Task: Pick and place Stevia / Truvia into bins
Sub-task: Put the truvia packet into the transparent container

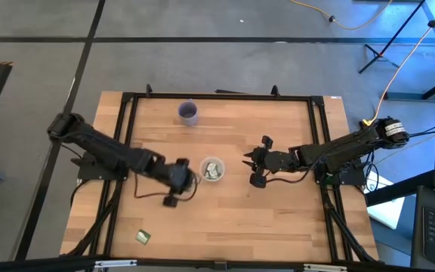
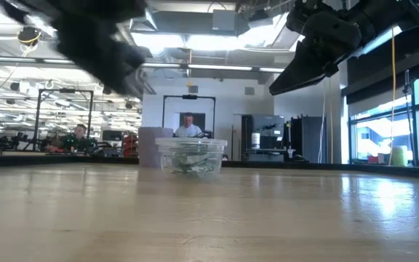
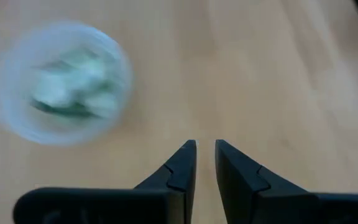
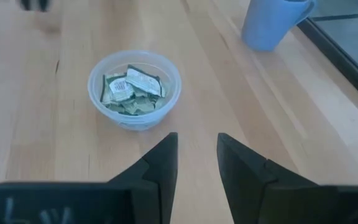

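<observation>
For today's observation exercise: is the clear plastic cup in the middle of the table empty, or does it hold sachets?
It holds sachets. The clear cup stands upright with green and white sachets piled inside.

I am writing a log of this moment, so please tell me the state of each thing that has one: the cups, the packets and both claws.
Clear cup: upright, holds many packets.
Packets in cup: piled loosely.
Loose packet: flat on the table near the front edge.
Purple cup: upright, contents not visible.
Left claw: open, narrow gap, empty, beside the clear cup.
Right claw: open, empty, facing the clear cup.
</observation>
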Controlling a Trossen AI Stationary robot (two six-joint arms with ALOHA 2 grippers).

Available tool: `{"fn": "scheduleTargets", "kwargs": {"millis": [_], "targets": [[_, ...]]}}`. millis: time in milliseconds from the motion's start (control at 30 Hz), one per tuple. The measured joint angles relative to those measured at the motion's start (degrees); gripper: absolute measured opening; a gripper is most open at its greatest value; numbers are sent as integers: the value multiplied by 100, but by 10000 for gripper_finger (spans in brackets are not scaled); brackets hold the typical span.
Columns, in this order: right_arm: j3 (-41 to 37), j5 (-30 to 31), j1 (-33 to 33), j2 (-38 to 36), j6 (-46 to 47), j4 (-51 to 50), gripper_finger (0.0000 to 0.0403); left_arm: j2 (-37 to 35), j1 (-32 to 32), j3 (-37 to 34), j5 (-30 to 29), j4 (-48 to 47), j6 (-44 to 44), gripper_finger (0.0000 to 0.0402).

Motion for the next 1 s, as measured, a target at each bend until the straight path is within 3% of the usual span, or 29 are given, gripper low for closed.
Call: {"fn": "scheduleTargets", "kwargs": {"millis": [300, 467, 733, 1000], "targets": [[0, 0, 0, 0, 138, 8, 116, 282, -1708, -2, 77, -217, -1564, 67], [0, 0, 0, 0, 145, 16, 116, 662, -2469, -2, 2, -217, -2970, 68], [0, 6, -2, 0, 146, 38, 116, 1237, -3207, -2, 830, -200, -5051, 83], [0, 13, -2, 0, 140, 86, 116, 1314, -3431, 40, 944, -236, -5384, 106]]}}
